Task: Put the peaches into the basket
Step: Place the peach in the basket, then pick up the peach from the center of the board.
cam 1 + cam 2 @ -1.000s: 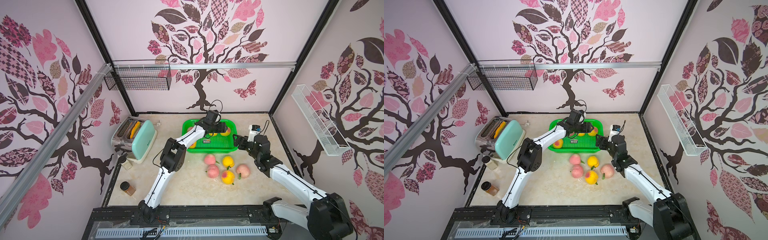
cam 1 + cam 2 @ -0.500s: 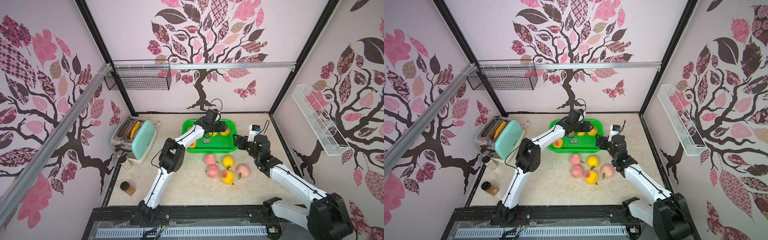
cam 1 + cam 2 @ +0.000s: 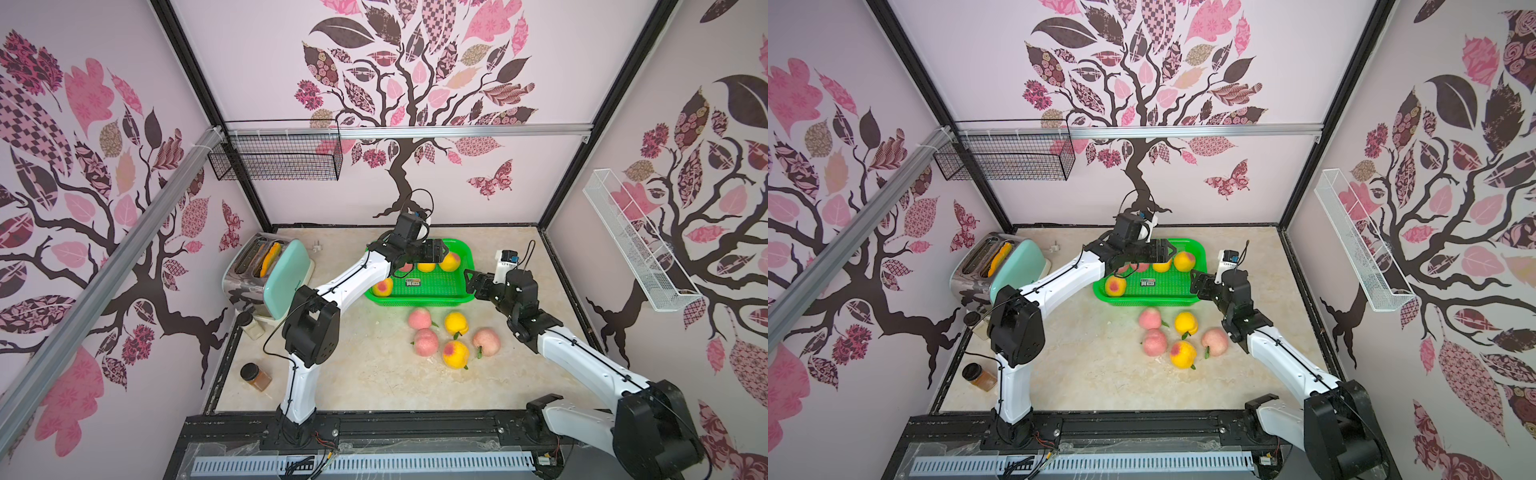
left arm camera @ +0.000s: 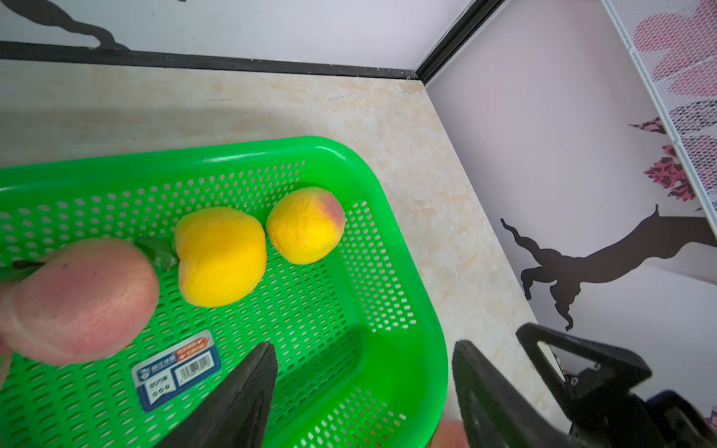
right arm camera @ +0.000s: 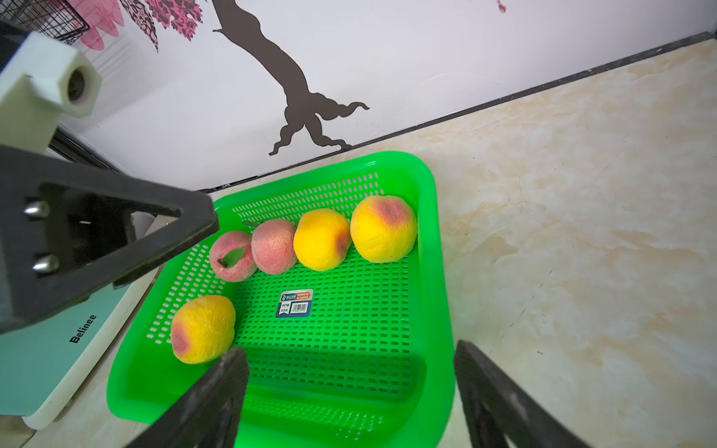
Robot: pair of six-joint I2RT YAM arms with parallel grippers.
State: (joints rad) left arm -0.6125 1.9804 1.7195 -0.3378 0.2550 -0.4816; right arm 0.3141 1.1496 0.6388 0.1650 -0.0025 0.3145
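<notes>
Five peaches [image 3: 455, 354] lie loose on the tabletop [image 3: 374, 374] just in front of the green basket [image 3: 444, 284], w/ the R gripper [image 3: 471, 282] hanging at the basket's near right corner, claw spread & empty. Inside, one yellow peach [image 5: 202, 329] sits at the near left corner & four more peaches [image 5: 322, 239] line the far wall in a row, side by side. Above that row the L gripper [image 3: 444, 255] hovers, claw likewise apart, pinching nothing.
</notes>
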